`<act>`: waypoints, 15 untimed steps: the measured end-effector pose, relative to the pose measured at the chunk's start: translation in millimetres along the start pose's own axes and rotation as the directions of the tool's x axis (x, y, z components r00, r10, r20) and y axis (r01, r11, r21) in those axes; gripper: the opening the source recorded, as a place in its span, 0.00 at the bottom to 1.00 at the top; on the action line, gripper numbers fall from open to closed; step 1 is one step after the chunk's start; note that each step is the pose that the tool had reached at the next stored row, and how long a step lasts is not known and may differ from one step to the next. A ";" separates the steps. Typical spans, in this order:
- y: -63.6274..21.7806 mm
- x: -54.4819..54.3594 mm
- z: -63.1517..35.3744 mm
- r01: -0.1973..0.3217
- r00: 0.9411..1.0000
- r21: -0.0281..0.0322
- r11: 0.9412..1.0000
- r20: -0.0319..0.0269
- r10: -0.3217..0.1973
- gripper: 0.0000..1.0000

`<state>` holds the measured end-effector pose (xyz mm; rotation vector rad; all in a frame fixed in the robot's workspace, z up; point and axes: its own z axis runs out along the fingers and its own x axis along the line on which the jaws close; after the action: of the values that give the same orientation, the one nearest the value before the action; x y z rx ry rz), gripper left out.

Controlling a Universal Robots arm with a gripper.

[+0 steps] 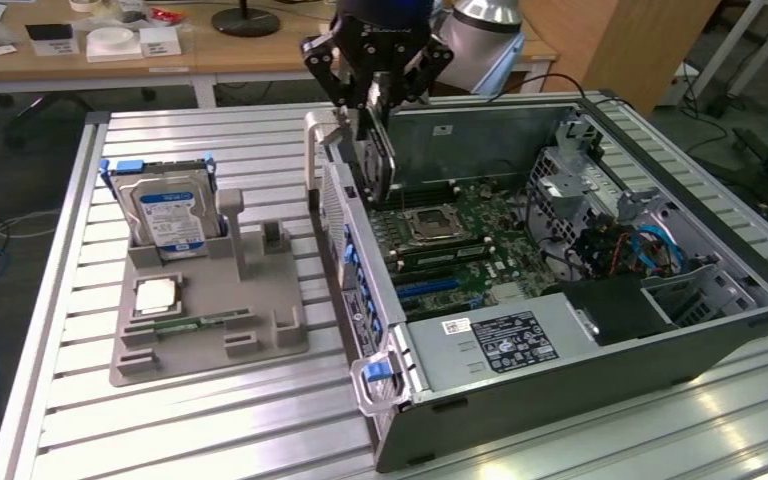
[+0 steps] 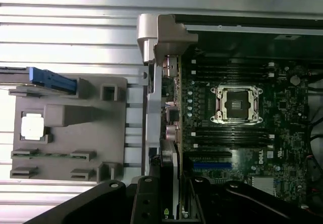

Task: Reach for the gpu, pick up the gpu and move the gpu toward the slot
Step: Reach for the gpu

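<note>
My gripper (image 1: 373, 100) hangs over the rear wall of the open computer case (image 1: 704, 330) and is shut on the gpu (image 1: 381, 160). The card hangs upright and edge-on, a dark slab with a silvery bracket along one side, just above the motherboard's (image 1: 471, 235) back edge. In the wrist view the gpu (image 2: 173, 176) runs as a thin strip from between my fingers (image 2: 146, 204) along the case's rear wall. The blue expansion slot (image 1: 427, 288) (image 2: 212, 164) lies on the motherboard, below and slightly aside of the card.
On the exterior view's left, a grey fixture tray (image 1: 204, 345) carries the blue-labelled hard drive (image 1: 171, 215), a processor chip (image 1: 157, 293) and a memory stick (image 1: 197, 323). The case's inside holds a CPU socket (image 1: 434, 225), cables and a drive cage (image 1: 584, 190). The slatted aluminium table (image 1: 224, 430) bears everything.
</note>
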<state>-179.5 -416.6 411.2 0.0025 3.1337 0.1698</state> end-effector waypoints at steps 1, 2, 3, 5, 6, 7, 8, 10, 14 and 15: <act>0.0 -4.5 0.0 0.000 1.000 0.000 1.000 0.000 0.000 0.27; 0.0 -9.1 0.0 0.000 1.000 0.000 1.000 0.000 0.000 0.27; 0.0 -13.5 0.0 0.000 1.000 0.000 1.000 0.000 0.000 0.27; 0.0 -22.9 0.0 0.000 1.000 0.000 1.000 0.000 0.000 0.27; 0.0 -27.4 0.0 0.000 1.000 0.000 1.000 0.000 0.000 0.27; 0.0 -31.9 0.0 0.000 1.000 0.000 1.000 0.000 0.000 0.27; 0.1 -36.3 0.1 0.000 1.000 0.000 1.000 0.000 0.000 0.27; 0.0 -45.2 0.1 0.000 1.000 0.000 1.000 0.000 0.000 0.27; 0.1 -62.0 0.2 0.000 1.000 0.000 1.000 0.000 0.000 0.27; 0.1 -66.3 0.2 0.000 1.000 0.000 1.000 0.000 0.000 0.27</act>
<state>-113.2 -416.6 411.3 0.0026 3.1337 0.1698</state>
